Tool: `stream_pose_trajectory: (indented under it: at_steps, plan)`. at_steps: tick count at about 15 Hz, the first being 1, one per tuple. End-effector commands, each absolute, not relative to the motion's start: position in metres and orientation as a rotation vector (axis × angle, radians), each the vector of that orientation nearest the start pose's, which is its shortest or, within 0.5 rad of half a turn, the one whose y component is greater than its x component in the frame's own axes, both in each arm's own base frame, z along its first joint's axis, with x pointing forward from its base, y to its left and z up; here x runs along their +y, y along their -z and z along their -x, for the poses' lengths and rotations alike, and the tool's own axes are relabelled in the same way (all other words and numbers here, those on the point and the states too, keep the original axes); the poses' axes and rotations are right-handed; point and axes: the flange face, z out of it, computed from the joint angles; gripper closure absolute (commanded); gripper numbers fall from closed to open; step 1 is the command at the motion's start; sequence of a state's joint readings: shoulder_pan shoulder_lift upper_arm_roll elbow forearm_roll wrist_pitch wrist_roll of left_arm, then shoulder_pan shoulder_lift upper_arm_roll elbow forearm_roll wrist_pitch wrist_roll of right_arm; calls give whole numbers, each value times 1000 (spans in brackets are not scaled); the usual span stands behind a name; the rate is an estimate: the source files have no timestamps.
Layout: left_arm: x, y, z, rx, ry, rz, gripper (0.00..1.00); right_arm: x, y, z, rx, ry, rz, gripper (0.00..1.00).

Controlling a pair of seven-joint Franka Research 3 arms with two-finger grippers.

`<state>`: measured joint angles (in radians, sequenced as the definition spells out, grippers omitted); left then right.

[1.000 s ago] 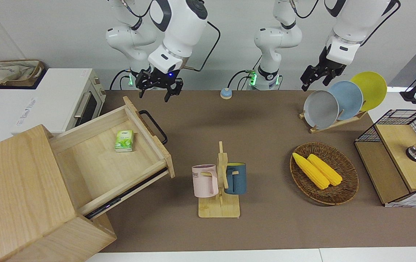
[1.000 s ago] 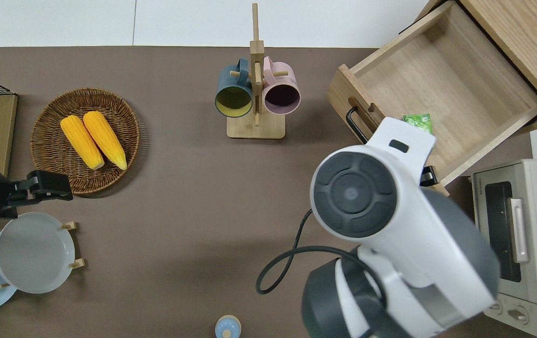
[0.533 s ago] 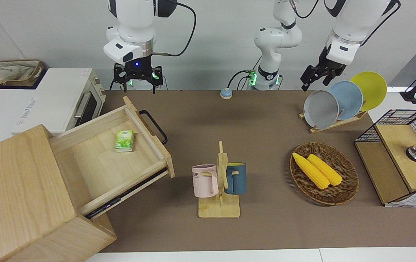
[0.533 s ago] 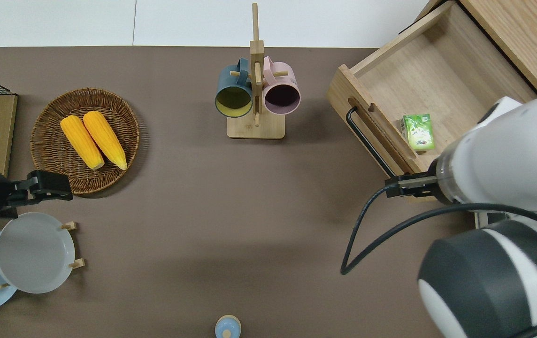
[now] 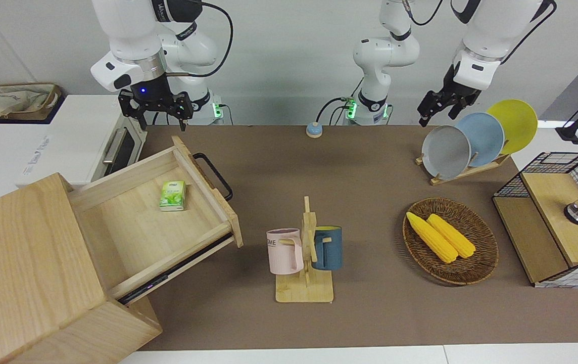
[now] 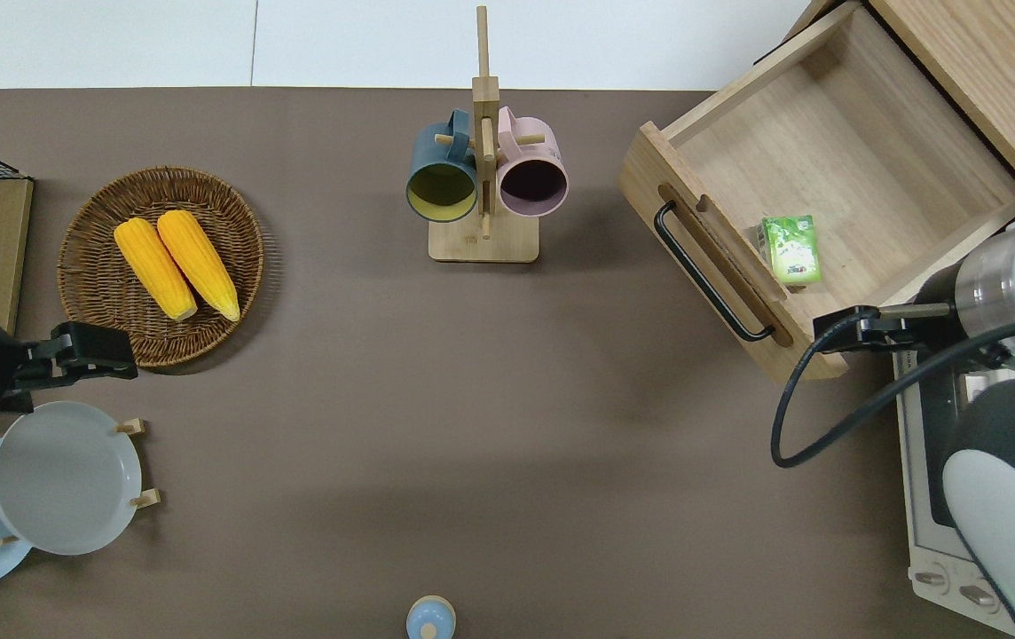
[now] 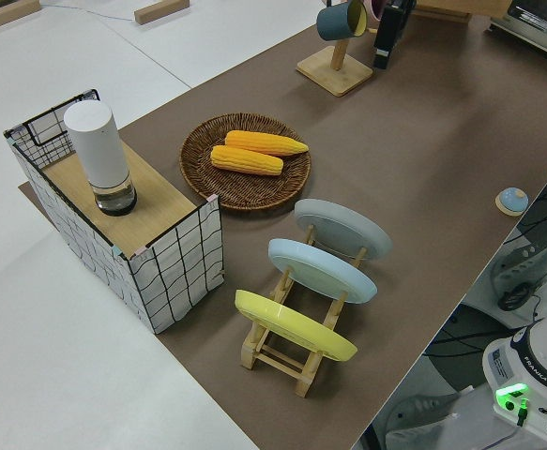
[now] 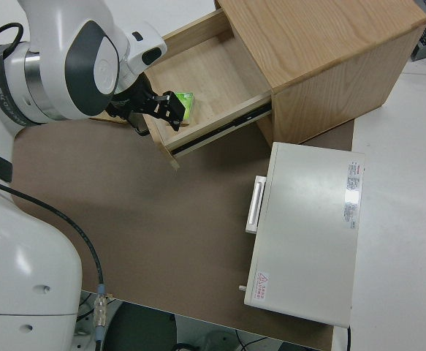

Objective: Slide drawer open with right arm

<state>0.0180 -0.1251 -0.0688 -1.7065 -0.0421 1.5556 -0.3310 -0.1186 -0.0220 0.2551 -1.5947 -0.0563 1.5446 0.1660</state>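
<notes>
The drawer (image 5: 137, 232) stands pulled far out of the pale wooden cabinet (image 5: 21, 263); it also shows in the overhead view (image 6: 845, 151) and the right side view (image 8: 213, 73). Its black bar handle (image 5: 213, 174) is free, with nothing on it. A green packet (image 5: 173, 195) lies in the drawer. My right gripper (image 5: 157, 114) is open and empty, up in the air with its blue light on. In the overhead view it shows in part, by the drawer's corner nearest the robots and the toaster oven's edge. My left gripper (image 5: 438, 108) is parked.
A white toaster oven (image 5: 82, 136) stands beside the drawer, nearer to the robots. A mug rack (image 5: 305, 253) with two mugs, a basket of corn (image 5: 450, 240), a plate rack (image 5: 471, 139), a mesh cabinet (image 5: 557, 217) and a small blue knob (image 5: 314, 130) stand on the brown mat.
My right arm has swung away from the drawer handle toward the toaster oven end and risen, its gripper still open. The drawer has stayed open in place. The left arm has not moved.
</notes>
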Motion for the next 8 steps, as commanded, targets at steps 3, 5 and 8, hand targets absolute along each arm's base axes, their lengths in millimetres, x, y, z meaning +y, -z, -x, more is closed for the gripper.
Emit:
stream_pose_trajectory:
  at_steps: [3, 5, 8]
  plan:
    - [-31, -631, -507, -434, -58, 3139, 7, 56, -622, -540, 68, -23, 3175, 9]
    - [-31, -631, -507, -434, -58, 3139, 7, 52, -621, -541, 78, -26, 3176, 9]
    - [-31, -631, -507, -434, -58, 3139, 7, 49, -622, -541, 88, -23, 3175, 9]
